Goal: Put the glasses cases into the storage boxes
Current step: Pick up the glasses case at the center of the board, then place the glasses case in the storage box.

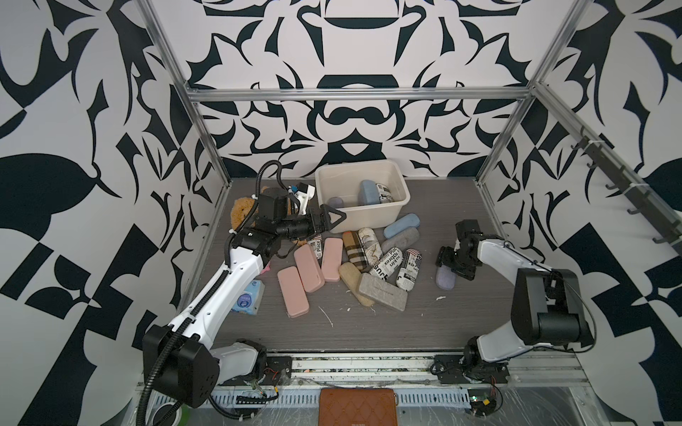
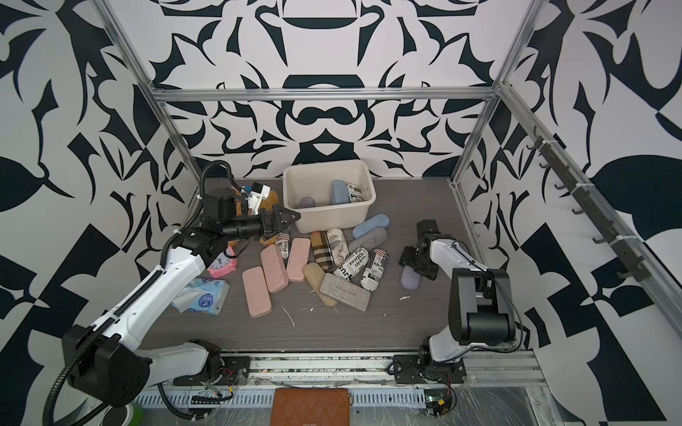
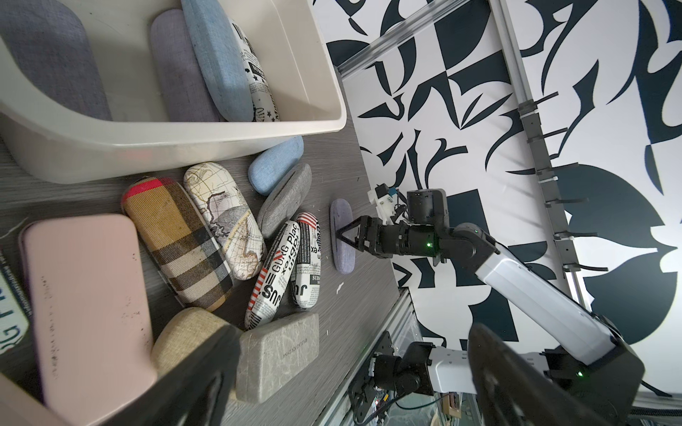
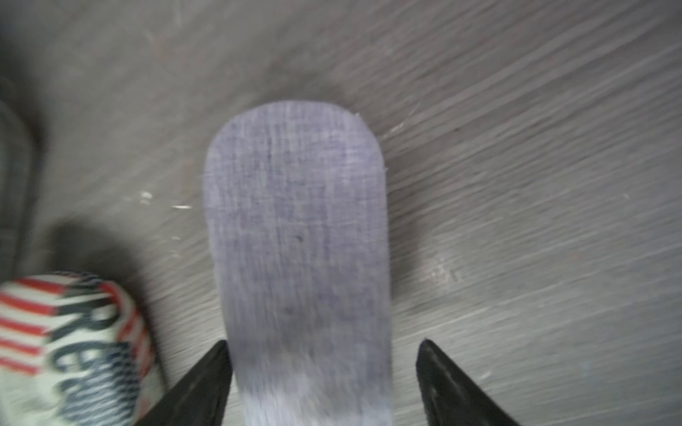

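Right end effector (image 4: 323,346) straddles the lilac case (image 4: 295,221), jaws wide, not clamped (it lies on the counter (image 1: 461,324), three o'clock of the other cases (image 1: 382,293)). Left end effector (image 1: 337,218) gapes empty by the storage box (image 1: 369,218) at twelve o'clock.

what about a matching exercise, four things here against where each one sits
1 plaid case
2 lilac case on the table
3 leaning light blue case
4 brown wallet

a inside the tub
b between the right gripper's jaws
c at the near edge, off the table
d in the pile before the tub

Pairs: 1-d, 2-b, 3-a, 4-c
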### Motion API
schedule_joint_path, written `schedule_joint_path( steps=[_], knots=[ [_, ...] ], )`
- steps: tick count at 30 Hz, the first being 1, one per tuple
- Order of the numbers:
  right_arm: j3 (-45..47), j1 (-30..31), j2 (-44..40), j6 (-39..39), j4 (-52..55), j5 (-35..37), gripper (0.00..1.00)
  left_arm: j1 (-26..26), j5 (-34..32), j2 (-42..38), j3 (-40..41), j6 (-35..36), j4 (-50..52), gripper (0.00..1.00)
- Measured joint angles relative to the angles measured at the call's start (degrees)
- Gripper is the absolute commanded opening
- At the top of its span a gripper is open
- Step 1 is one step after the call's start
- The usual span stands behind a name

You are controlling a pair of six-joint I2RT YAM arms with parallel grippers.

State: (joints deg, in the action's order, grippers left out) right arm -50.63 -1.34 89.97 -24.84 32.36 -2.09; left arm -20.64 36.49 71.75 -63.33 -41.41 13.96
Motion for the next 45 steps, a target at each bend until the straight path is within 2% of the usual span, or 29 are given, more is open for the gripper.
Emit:
schedule_joint_path(
  steps=[5, 9, 14, 17, 20, 23, 28, 36, 38, 40, 45],
  knots=[
    [-0.2, 2.32, 2.47, 1.4, 0.72, 1.38, 0.69, 0.0, -0.2, 0.0, 0.0, 0.28, 0.24, 0.99],
    [-0.26, 2.95, 2.54, 2.08, 0.76, 2.21, 0.47, 0.0, -0.22, 0.0, 0.0, 0.33, 0.44, 0.99],
    [-1.11, 5.07, 0.72, 2.19, 3.26, 4.83, 0.45, 0.0, -0.26, 0.0, 0.0, 0.37, 0.46, 0.99],
    [-6.36, 8.79, -2.1, 2.03, 7.61, 7.13, 0.43, 0.0, -0.81, -0.04, -0.02, 0.5, 0.74, 0.99],
    [-18.53, 14.27, -2.84, 1.68, 9.57, 8.98, 0.43, 0.0, -4.11, -0.39, -0.09, 0.9, 2.21, 0.99],
    [-33.59, 19.67, 1.42, 1.6, 8.87, 9.55, 0.42, 0.74, -10.36, -1.09, -0.15, 0.92, 5.09, 0.99],
    [-60.98, 25.97, 18.69, 1.38, 6.38, 8.46, 0.42, 3.96, -18.86, -1.7, -0.13, 0.22, 7.89, 0.99],
    [-95.54, 28.13, 50.93, 0.96, 10.95, 2.21, 0.45, 4.5, -19.96, -1.6, -0.07, -0.13, 8.11, 0.99],
    [-99.89, 28.11, 56.43, 0.94, 12.24, 1.29, 0.45, 4.5, -19.54, -1.51, -0.07, -0.11, 8.15, 0.99],
    [-100.43, 28.11, 58.53, 0.83, 11.43, -0.31, 0.49, 4.5, -19.12, -1.46, -0.07, -0.07, 8.15, 0.99],
    [-100.24, 28.46, 57.94, 1.01, 11.58, -0.48, 0.73, 4.5, -18.38, -1.33, -0.07, 0.09, 8.13, 0.99]
  ],
)
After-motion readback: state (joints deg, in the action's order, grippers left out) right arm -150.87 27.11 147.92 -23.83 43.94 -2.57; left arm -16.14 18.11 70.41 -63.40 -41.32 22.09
